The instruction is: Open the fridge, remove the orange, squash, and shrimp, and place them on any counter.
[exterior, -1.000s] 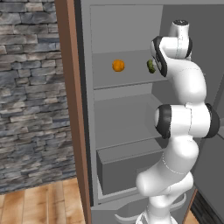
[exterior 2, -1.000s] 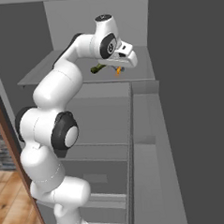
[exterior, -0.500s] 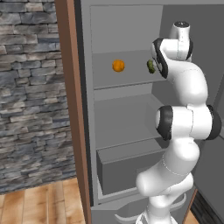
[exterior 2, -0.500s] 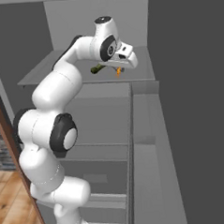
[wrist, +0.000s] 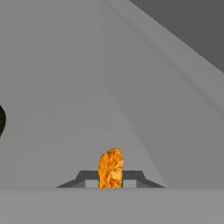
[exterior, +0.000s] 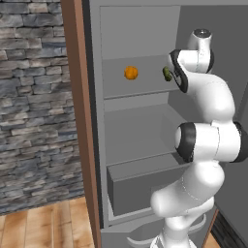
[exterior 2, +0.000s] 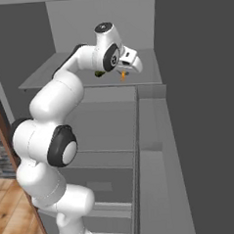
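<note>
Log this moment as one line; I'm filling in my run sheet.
fridge: open | gripper: shut on tiny orange shrimp, top shelf | round orange fruit, dark green squash: on shelf

The gripper point(wrist: 111, 181) sits low in the hand view, with its two dark finger tips point(wrist: 85, 178) closed on the shrimp point(wrist: 110, 168), a small, rough, orange piece standing upright between them. Beyond lie the fridge's point(wrist: 65, 74) flat grey interior surfaces. A dark sliver of the squash point(wrist: 1, 120) shows at the left edge.

Squash point(exterior: 166, 74) partly behind arm.
</note>
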Motion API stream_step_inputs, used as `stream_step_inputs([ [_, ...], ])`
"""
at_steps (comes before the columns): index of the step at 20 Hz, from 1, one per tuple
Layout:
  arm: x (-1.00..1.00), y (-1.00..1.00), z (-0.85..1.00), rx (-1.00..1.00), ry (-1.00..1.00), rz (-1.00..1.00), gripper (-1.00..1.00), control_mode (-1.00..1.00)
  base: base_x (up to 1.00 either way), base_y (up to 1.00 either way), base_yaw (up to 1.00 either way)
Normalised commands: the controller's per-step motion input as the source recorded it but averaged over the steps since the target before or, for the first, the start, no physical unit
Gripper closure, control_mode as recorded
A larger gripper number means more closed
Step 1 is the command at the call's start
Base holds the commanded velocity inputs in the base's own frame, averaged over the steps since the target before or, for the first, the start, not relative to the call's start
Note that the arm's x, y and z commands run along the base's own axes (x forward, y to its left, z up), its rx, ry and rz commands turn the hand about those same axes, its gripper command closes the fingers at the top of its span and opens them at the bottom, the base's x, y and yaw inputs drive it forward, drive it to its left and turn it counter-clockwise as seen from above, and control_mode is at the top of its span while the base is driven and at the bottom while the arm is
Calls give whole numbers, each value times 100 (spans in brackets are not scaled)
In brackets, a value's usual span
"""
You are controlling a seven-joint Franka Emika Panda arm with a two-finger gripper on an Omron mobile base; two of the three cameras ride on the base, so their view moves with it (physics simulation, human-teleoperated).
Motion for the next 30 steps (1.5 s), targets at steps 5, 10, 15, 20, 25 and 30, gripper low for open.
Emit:
stream_step_inputs([
  [5, 0, -1, 79, 15, 14, 2, 100, -100, 0, 0, 0],
  [10, 0, 0, 44, 8, 7, 2, 100, -100, 0, 0, 0],
  [15, -14, 0, -9, 0, 0, 2, 100, -100, 0, 0, 0],
  [20, -32, 0, -19, 0, 0, 3, 100, -100, 0, 0, 0],
  [25, -67, 0, -67, 0, -1, 5, 100, -100, 0, 0, 0],
  [30, -99, 8, -30, 0, -7, 3, 100, -100, 0, 0, 0],
])
